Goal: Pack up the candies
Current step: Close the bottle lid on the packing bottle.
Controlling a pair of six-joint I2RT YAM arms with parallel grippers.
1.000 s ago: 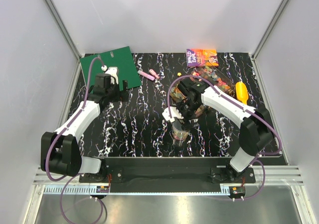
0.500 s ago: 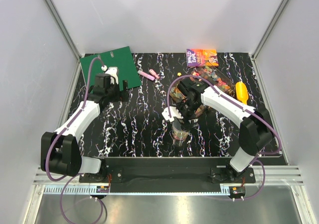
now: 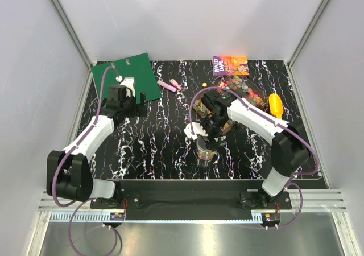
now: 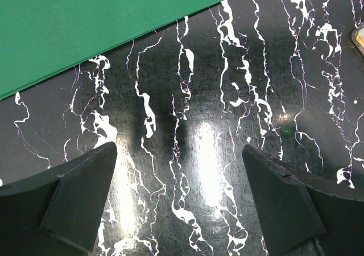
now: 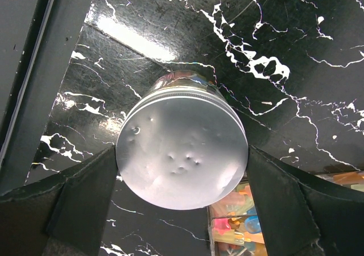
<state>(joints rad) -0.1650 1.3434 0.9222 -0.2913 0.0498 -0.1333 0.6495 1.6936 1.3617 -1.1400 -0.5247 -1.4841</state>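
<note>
Moved: right arm [image 3: 256,118] edged slightly left vs a sec ago; jar [image 3: 206,151] & left arm [image 3: 94,132] same.
candies: in clear plastic boxes far right on table [image 3: 165,136], just in front of book [image 3: 230,66]. A few more show thru the jar's glass under the lid [image 5: 182,148].
jar: upright, near centre, apart from the boxes. Silver lid sits on top, a bit dented.
right gripper [image 3: 208,132]: over the jar, jaws spread wide either side of the lid, right at its rim. Can't tell if squeezing or just clear.
left gripper [image 4: 181,193]: jaws wide, nothing between, over bare table near green sheet [image 4: 85,28].
scoop [image 3: 275,104]: yellow, lying just right of the boxes, nothing on it.
pens [image 3: 166,85]: pink, far centre, not part of the job.
progress: prob. part done. Some candies are in the jar, plenty still in the boxes. With the lid on, either it comes off again for more, or packing stops short; can't say which.
</note>
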